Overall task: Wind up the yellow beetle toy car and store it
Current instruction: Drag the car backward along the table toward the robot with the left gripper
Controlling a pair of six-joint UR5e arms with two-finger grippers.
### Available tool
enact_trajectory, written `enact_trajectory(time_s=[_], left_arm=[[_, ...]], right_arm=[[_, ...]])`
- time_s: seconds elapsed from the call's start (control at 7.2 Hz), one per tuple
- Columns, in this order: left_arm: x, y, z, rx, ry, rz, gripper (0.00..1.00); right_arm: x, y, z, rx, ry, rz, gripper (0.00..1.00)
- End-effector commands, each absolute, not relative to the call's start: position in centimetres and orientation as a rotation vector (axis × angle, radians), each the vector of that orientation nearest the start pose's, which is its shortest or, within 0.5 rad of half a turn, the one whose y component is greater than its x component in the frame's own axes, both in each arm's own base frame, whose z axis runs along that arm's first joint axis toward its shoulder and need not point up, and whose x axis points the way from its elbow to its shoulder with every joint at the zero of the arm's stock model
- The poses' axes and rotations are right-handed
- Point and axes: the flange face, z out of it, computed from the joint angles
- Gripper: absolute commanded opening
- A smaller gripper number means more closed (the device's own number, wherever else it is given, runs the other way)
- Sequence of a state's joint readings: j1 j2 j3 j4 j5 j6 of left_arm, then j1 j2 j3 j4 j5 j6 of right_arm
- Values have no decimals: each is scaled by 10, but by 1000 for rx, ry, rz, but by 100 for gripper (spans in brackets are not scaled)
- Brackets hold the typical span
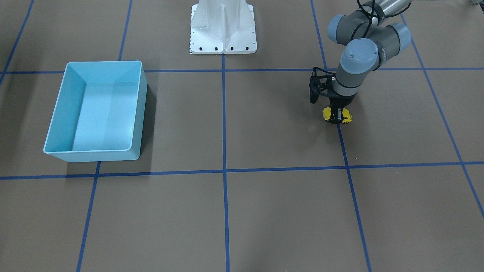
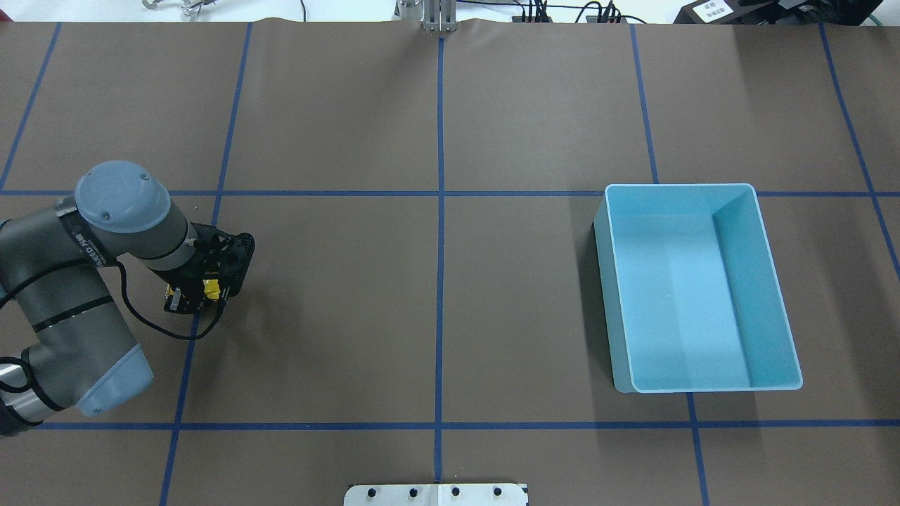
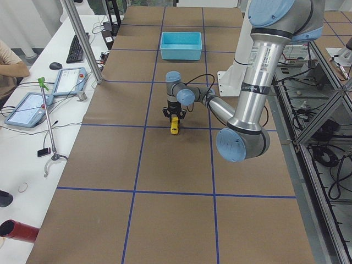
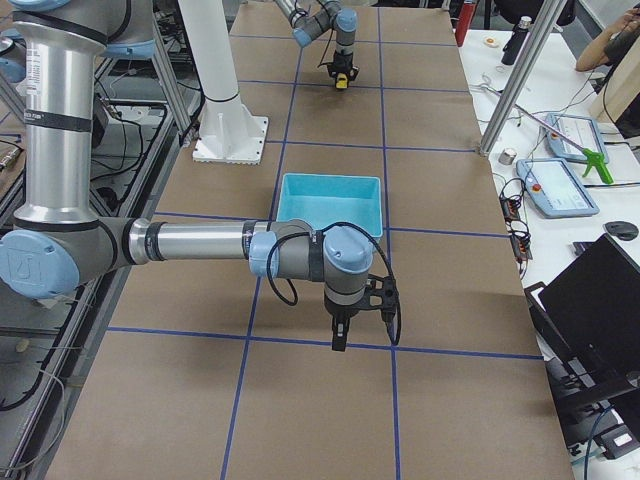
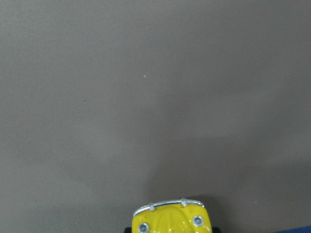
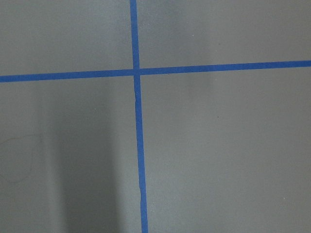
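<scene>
The yellow beetle toy car [image 1: 346, 117] rests on the brown table on the robot's left side, beside a blue tape line. My left gripper [image 1: 336, 115] points straight down over it, its black fingers closed across the car's middle. From overhead only a patch of the yellow beetle toy car [image 2: 210, 287] shows under the left gripper [image 2: 204, 292]. The left wrist view has the car's front [image 5: 172, 218] at its bottom edge. My right gripper [image 4: 340, 338] hangs over bare table near the light blue bin [image 4: 330, 182]; I cannot tell whether it is open or shut.
The light blue bin [image 2: 680, 187] stands open and holds nothing, on the robot's right half of the table. The white robot base [image 1: 223, 45] sits at the table's middle edge. Blue tape lines [image 6: 137, 145] cross the brown surface. A desk with tablets runs along the table side opposite the robot base.
</scene>
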State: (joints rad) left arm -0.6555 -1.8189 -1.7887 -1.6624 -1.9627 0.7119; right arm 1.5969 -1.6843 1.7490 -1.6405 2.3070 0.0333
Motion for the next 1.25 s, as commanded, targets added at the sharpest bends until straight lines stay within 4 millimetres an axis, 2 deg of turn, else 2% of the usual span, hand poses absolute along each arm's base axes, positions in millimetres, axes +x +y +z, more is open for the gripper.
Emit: enact_trajectory(time_s=[0.0, 0.14, 0.42, 1.11], left_arm=[[402, -432, 432, 594, 491, 1682, 0], [402, -432, 430, 620, 493, 1683, 0], [391, -424, 451, 646, 494, 1682, 0], [362, -417, 481, 676, 514, 1666, 0]], right_arm=[[78, -441, 634, -8, -736, 58, 100], [78, -441, 634, -7, -736, 57, 100], [78, -441, 634, -7, -736, 57, 100], [78, -441, 634, -8, -736, 58, 100]])
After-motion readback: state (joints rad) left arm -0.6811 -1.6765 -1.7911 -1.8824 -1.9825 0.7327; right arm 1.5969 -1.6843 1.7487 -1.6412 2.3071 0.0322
